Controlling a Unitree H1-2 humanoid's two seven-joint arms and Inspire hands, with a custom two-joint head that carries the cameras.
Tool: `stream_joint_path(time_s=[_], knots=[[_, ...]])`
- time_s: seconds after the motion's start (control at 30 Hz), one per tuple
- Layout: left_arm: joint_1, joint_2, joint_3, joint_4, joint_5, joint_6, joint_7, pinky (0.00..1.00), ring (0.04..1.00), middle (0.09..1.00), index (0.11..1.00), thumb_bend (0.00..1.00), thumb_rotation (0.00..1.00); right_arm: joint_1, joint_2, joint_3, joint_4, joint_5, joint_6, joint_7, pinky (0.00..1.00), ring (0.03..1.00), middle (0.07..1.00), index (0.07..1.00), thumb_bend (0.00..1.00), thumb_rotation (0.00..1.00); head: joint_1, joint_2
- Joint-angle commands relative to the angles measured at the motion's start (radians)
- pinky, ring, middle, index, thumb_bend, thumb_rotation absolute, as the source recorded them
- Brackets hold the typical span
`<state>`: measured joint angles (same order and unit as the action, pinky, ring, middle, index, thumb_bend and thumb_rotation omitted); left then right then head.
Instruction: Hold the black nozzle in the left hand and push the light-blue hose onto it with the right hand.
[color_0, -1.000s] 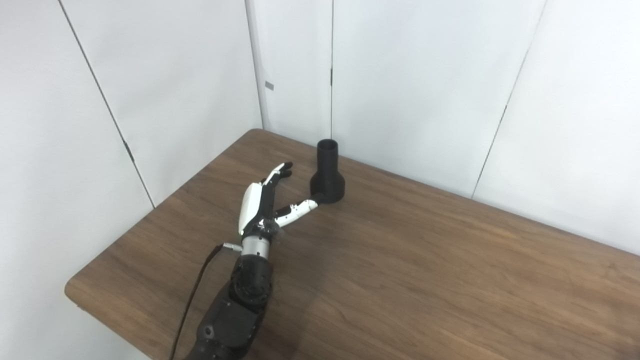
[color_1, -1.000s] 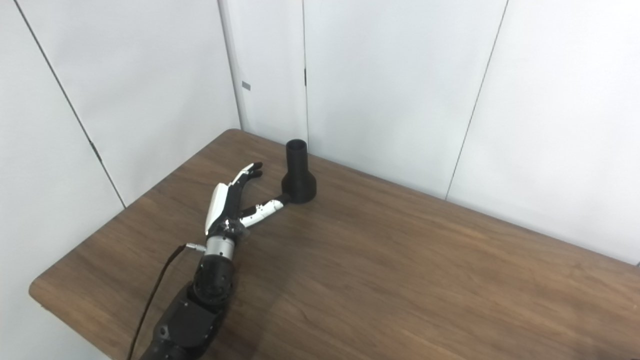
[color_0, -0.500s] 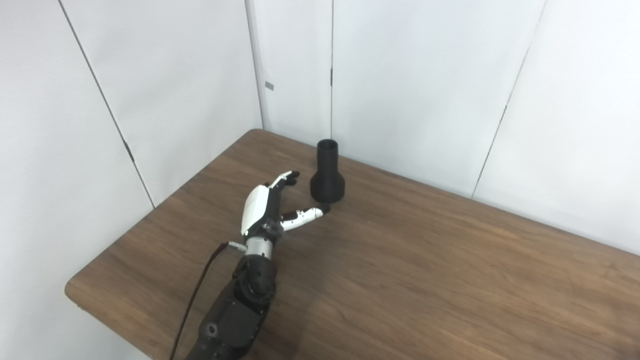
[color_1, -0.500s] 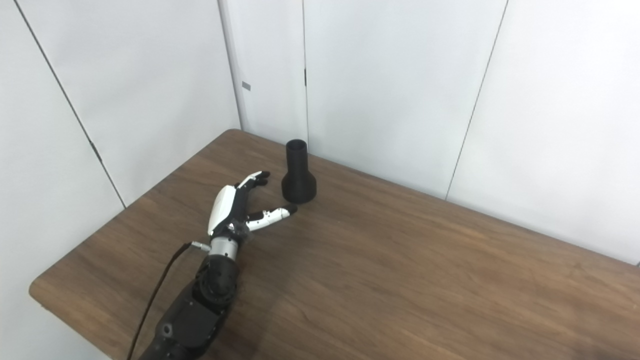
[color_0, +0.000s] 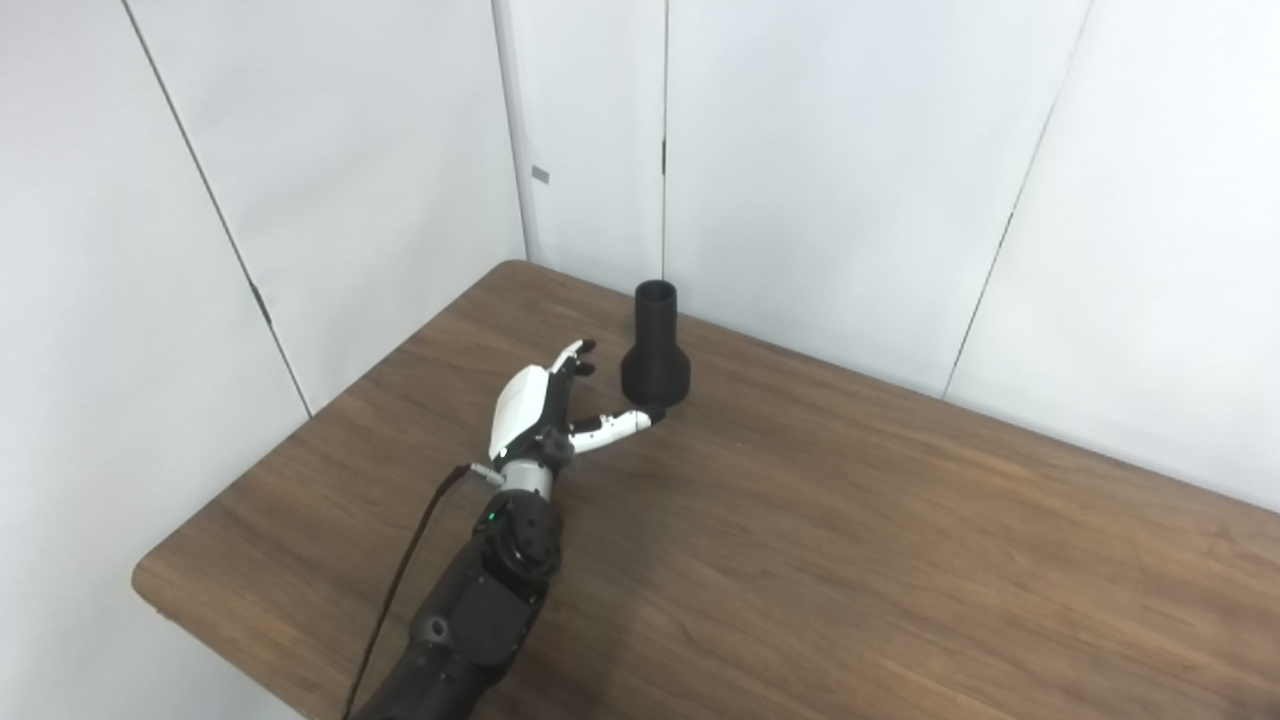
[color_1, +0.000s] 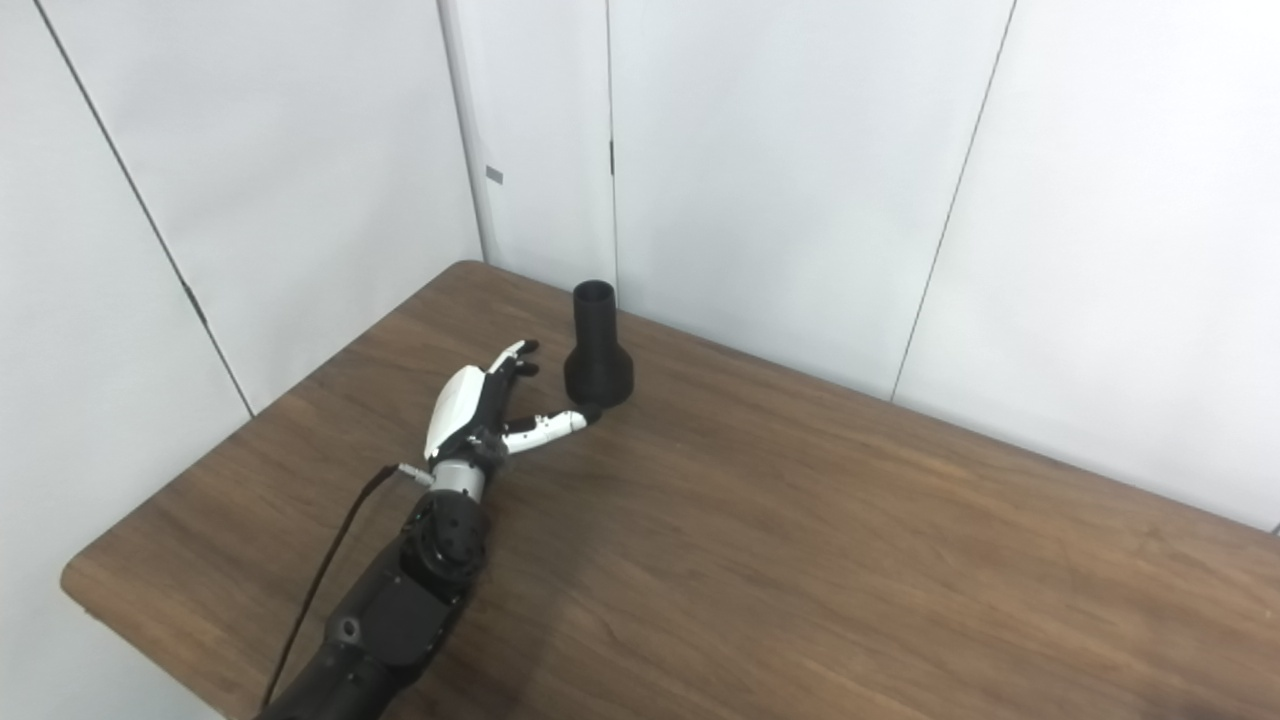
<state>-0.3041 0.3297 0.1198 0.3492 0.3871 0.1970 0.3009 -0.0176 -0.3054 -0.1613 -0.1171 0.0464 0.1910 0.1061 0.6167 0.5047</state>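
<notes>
The black nozzle (color_0: 654, 348) stands upright on its wide base near the far left corner of the wooden table (color_0: 850, 540), narrow tube end up. My left hand (color_0: 545, 410) is open just left of and in front of it, fingers spread toward the nozzle. The thumb tip lies at the nozzle's base; the other fingers stop short of its left side. Nothing is in the hand. In the right eye view the nozzle (color_1: 597, 346) and left hand (color_1: 490, 402) stand the same way. No light-blue hose and no right hand appear in either view.
White wall panels (color_0: 850, 180) rise right behind the nozzle and along the table's left side. The table's left edge and front left corner (color_0: 150, 580) lie near my forearm. A black cable (color_0: 400, 590) hangs from my wrist.
My left hand pulled back slightly half a second ago, then moved forward and up again so the thumb tip is back at the nozzle's base. The nozzle has not moved.
</notes>
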Motion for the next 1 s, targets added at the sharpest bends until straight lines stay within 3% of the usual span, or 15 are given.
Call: stream_joint_path(time_s=[0.0,0.07,0.23,0.27,0.33,0.47,0.67,0.97], knots=[[-0.001,0.013,0.001,0.029,-0.032,0.087,-0.060,1.00,0.901,0.801,0.916,1.00,0.52,0.011,-0.020,-0.003,-0.019,-0.014,0.010,-0.003,0.38,0.524,0.570,0.545,0.52,0.56,-0.003,0.002],[-0.004,0.019,-0.009,0.030,-0.027,0.102,-0.079,1.00,0.921,0.820,0.919,1.00,0.51,0.012,-0.018,-0.004,-0.017,-0.012,0.001,-0.003,0.39,0.527,0.572,0.546,0.54,0.56,-0.006,0.003],[-0.006,0.031,-0.037,0.013,-0.012,0.134,-0.103,1.00,0.879,0.747,0.910,1.00,0.53,0.016,-0.016,0.001,-0.028,-0.023,0.002,-0.007,0.39,0.533,0.577,0.551,0.50,0.57,-0.011,0.005],[-0.008,0.034,-0.040,0.012,-0.012,0.139,-0.106,1.00,0.823,0.631,0.905,1.00,0.52,0.017,-0.014,0.001,-0.035,-0.022,0.009,-0.008,0.39,0.537,0.580,0.552,0.49,0.57,-0.014,0.004],[-0.011,0.037,-0.045,0.017,-0.013,0.143,-0.107,1.00,0.808,0.603,0.903,1.00,0.52,0.019,-0.011,0.003,-0.044,-0.024,0.015,-0.008,0.39,0.538,0.580,0.552,0.49,0.56,-0.017,0.005],[-0.014,0.042,-0.059,0.011,-0.006,0.167,-0.115,1.00,0.847,0.688,0.893,1.00,0.51,0.024,-0.010,0.004,-0.057,-0.028,0.017,-0.005,0.40,0.539,0.582,0.553,0.44,0.56,-0.022,0.006],[-0.022,0.048,-0.081,0.008,0.001,0.192,-0.123,1.00,0.801,0.543,0.896,1.00,0.52,0.033,-0.006,0.004,-0.088,-0.026,0.045,-0.005,0.41,0.546,0.587,0.557,0.42,0.53,-0.031,0.010],[-0.038,0.050,-0.109,0.039,0.017,0.178,-0.117,1.00,0.744,0.551,0.888,1.00,0.51,0.044,0.001,0.004,-0.120,-0.032,0.073,-0.006,0.41,0.549,0.593,0.563,0.39,0.51,-0.043,0.015]])
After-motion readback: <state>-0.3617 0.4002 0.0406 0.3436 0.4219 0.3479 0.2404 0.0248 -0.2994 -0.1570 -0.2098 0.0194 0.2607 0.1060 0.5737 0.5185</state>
